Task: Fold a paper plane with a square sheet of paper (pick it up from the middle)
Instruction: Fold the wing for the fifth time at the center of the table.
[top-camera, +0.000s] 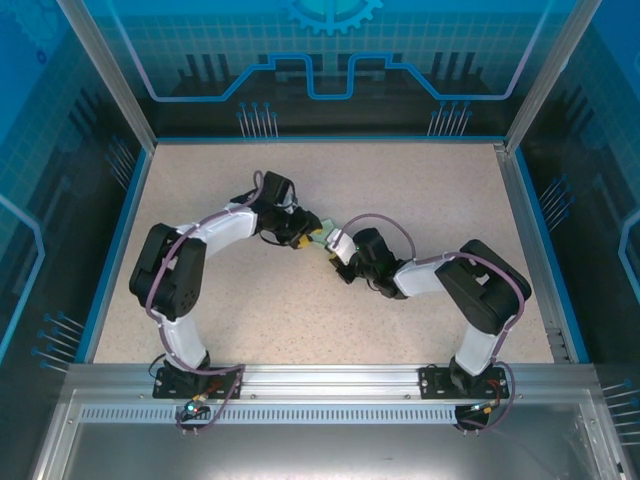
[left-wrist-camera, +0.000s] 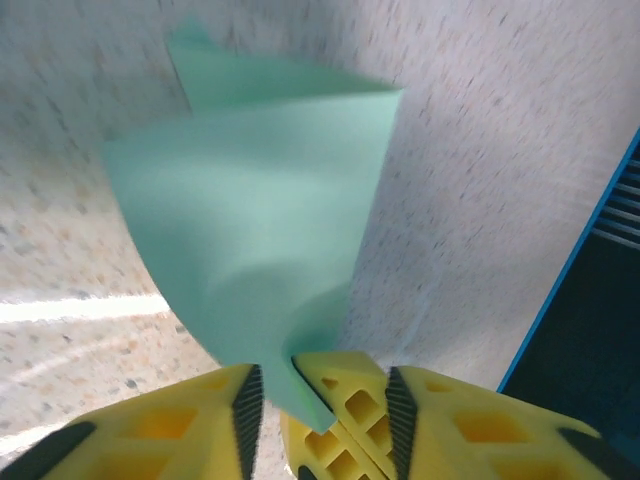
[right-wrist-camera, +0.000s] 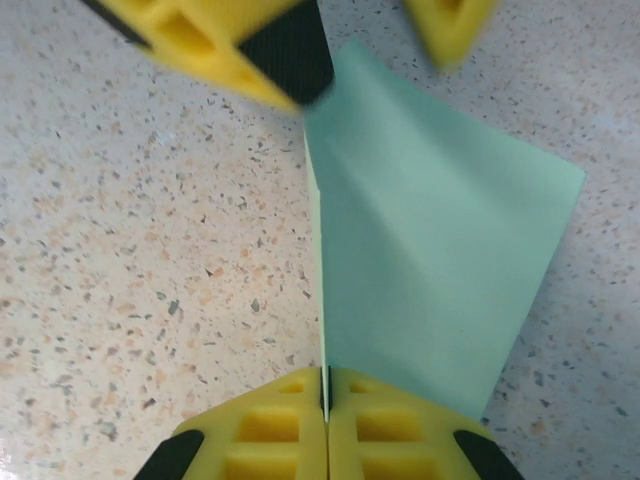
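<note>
The pale mint-green square sheet of paper (top-camera: 318, 238) hangs above the middle of the table between both grippers, creased and bent rather than flat. My right gripper (right-wrist-camera: 326, 395) is shut on the paper (right-wrist-camera: 430, 260) at its near folded edge. In the left wrist view the paper (left-wrist-camera: 260, 220) fans upward and away from the jaws. My left gripper (left-wrist-camera: 320, 420) stands open. Its two yellow fingers straddle the right gripper's fingertips (left-wrist-camera: 345, 400) and the paper's lower corner without pinching them. In the right wrist view, the left gripper's fingers (right-wrist-camera: 270, 40) sit apart at the top.
The speckled beige tabletop (top-camera: 420, 200) stretches all round the two arms. Blue-trimmed rails and transparent walls (top-camera: 130, 210) border it on the left, right and far sides. A metal rail (top-camera: 320, 378) with both arm bases runs along the near edge.
</note>
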